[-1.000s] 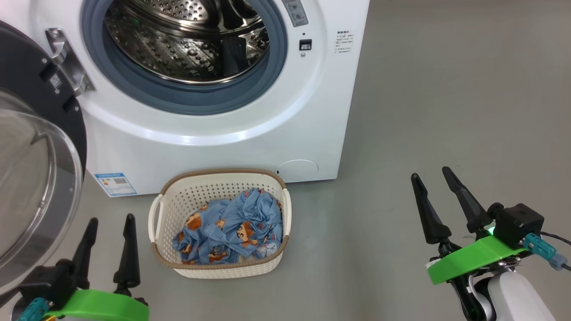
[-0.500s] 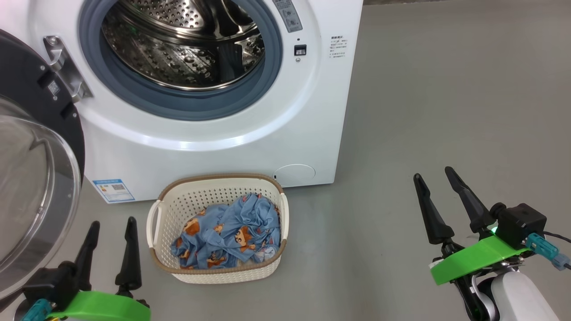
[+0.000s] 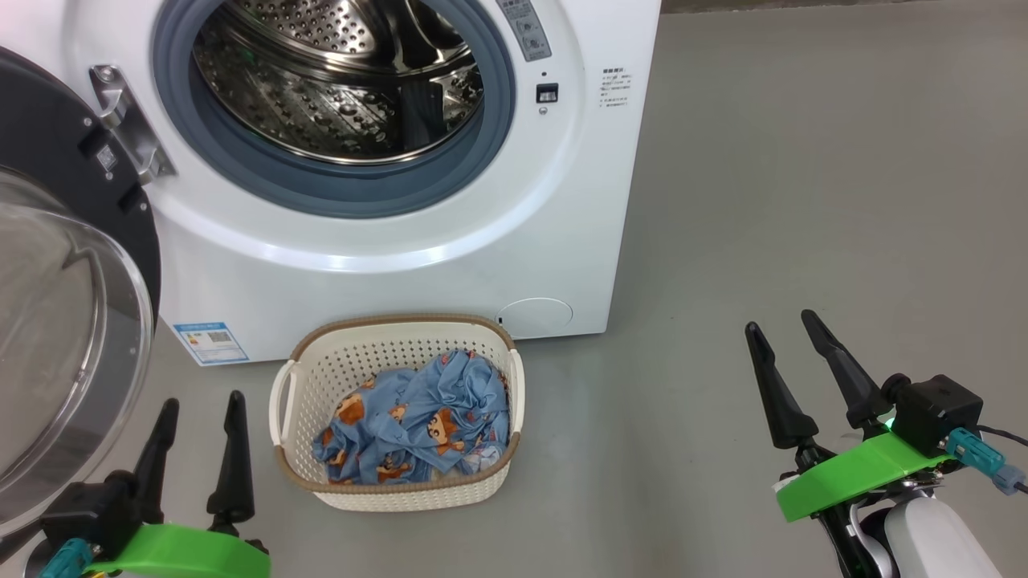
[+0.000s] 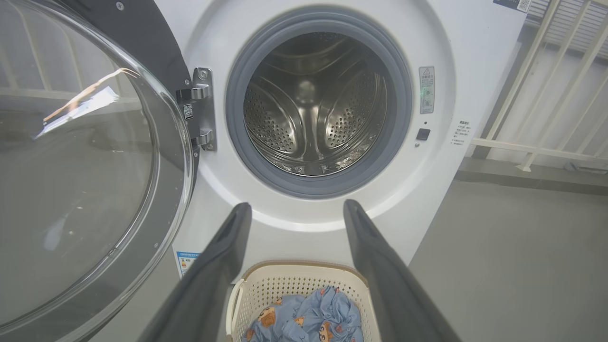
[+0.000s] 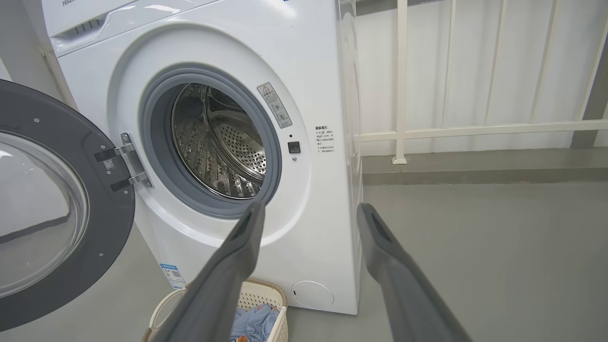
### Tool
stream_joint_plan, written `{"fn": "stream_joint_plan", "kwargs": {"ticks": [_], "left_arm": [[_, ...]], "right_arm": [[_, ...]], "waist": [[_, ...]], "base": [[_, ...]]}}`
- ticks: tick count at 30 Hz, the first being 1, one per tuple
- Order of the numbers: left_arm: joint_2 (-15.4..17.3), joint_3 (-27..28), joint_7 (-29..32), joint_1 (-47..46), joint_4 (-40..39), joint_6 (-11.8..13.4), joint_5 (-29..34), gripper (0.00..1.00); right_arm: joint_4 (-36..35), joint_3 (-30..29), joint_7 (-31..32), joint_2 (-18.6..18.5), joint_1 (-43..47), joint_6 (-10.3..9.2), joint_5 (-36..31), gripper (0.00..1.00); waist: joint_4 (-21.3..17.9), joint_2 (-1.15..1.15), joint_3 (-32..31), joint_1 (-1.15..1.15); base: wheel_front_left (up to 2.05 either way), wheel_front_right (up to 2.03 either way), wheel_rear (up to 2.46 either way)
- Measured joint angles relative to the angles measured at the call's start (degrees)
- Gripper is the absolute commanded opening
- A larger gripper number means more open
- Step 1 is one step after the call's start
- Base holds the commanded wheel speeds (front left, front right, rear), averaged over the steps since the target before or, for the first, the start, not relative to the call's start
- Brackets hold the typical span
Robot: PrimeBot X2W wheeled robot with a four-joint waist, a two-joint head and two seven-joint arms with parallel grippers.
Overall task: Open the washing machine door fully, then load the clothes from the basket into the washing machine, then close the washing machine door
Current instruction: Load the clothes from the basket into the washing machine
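White casing took up the upper left of the head view: the washing machine, its mouth bare and the drum holding nothing that I could see, so I judged the loading not yet begun. Next in size, the washing machine door hung at the left edge of the frame, swung out on its hinge with the glass bowl facing me, well away from the opening. To my eye that was wide enough to give my arms a free path in.

At lower centre the basket sat on the grey floor just in front of the machine's foot, close under the mouth so a lift would be short. The clothes lay bunched inside it, blue cloth with orange-brown figures, heaped toward the frame's right and below the rim.

My left gripper hovered at lower left, just beside the basket's handle, fingers spread wide with nothing between them. My right gripper stood at lower right, well apart from the basket, fingers likewise parted and bare. I took the left as better placed for the first grab down into the heap.
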Motion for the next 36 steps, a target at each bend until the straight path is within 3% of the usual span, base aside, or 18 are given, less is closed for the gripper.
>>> {"fn": "stream_joint_plan", "kwargs": {"ticks": [15, 36], "left_arm": [[0.05, 0.00, 0.00, 0.01, 0.46, 0.43, 0.14, 1.00], [0.38, 0.00, 0.00, 0.01, 0.46, 1.44, 0.14, 1.00]], "right_arm": [[0.02, -0.04, 0.00, 0.04, 0.00, 0.00, 0.00, 1.00], [-0.01, -0.44, 0.00, 0.34, 0.01, 0.00, -0.16, 1.00]], "waist": [[0.19, 0.00, -0.07, 0.00], [0.31, 0.00, 0.61, 0.00]], "base": [[0.06, -0.06, 0.00], [0.93, -0.93, 0.00]]}}
